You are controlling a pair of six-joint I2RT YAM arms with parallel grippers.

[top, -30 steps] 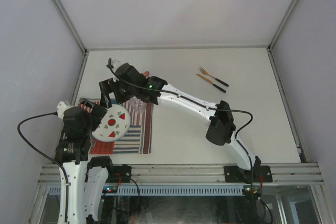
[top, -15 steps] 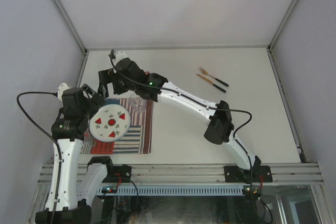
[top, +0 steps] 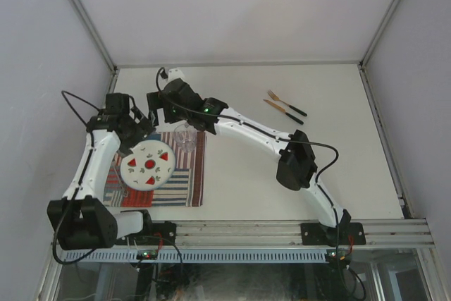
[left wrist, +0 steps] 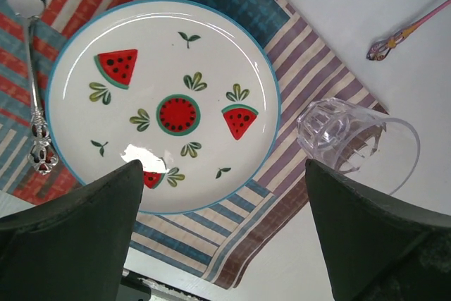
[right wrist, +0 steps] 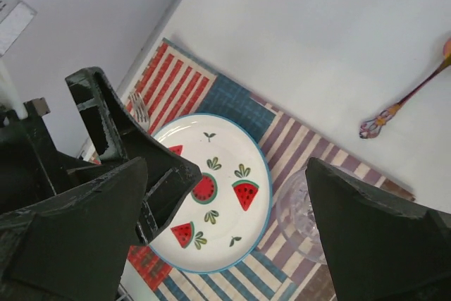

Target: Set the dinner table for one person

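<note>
Left end effector (left wrist: 222,167): wide open, empty.
Right end effector (right wrist: 225,167): wide open, empty.
Likely target: black-handled fork (top: 287,103), lying diagonal, well right; right arm (top: 261,135) nearer.

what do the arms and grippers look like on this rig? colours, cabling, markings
Both are white tubular links with chunky black joint housings: left arm, right arm. Loose black cables loop off each. Small green lights glow near the right arm's wrist. The left gripper and right gripper have matte dark, wedge-shaped fingers. No lettering visible.
</note>
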